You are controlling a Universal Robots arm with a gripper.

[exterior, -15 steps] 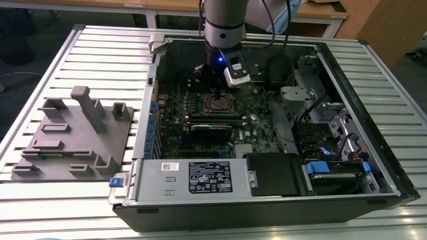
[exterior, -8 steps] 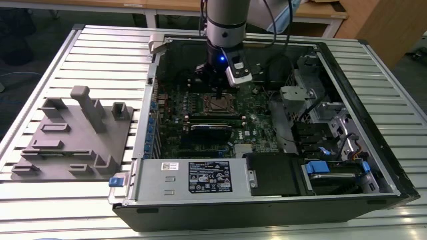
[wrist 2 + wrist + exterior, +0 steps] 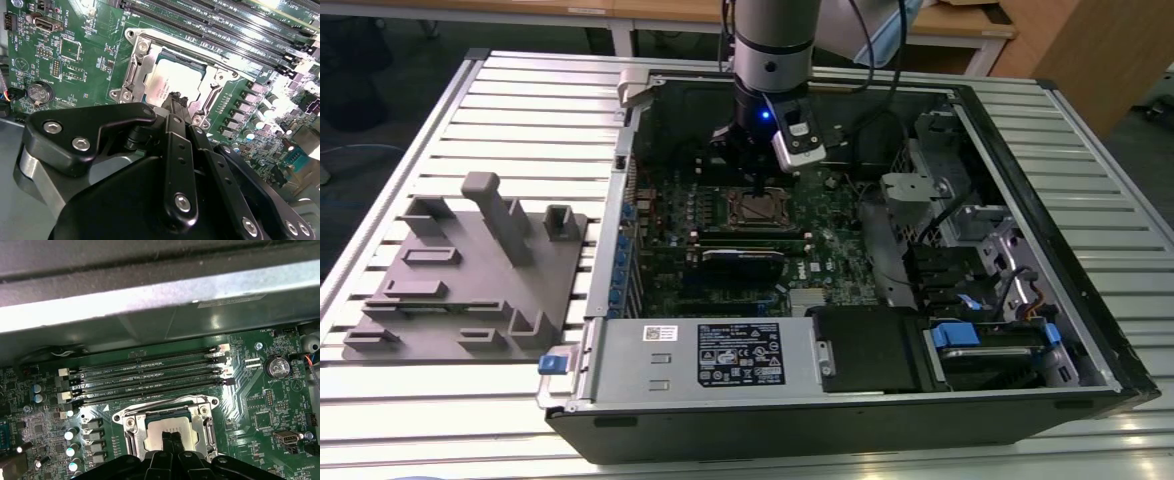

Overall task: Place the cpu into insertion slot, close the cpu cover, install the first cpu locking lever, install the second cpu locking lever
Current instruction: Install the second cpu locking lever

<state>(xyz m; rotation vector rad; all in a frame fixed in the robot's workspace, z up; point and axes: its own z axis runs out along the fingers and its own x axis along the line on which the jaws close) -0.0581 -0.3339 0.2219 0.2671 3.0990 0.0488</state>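
Observation:
The cpu (image 3: 172,79) (image 3: 161,430) lies in the insertion slot (image 3: 758,208) on the green motherboard, its silver-grey top showing through the cut-out of the cpu cover (image 3: 141,64) (image 3: 131,429). The cover lies flat over the slot. My gripper (image 3: 175,98) (image 3: 170,437) (image 3: 759,187) hangs just above the chip, near one edge of the cover's cut-out. Its black fingertips are shut against each other with nothing between them. In both wrist views the gripper's body hides the near side of the slot.
The open computer case (image 3: 1101,330) lies on a slatted table. Memory slots (image 3: 150,375) run beside the socket, and a coin battery (image 3: 278,367) sits nearby. A white-labelled power supply box (image 3: 707,355) fills the case's front. A grey fixture (image 3: 467,270) stands at the exterior view's left.

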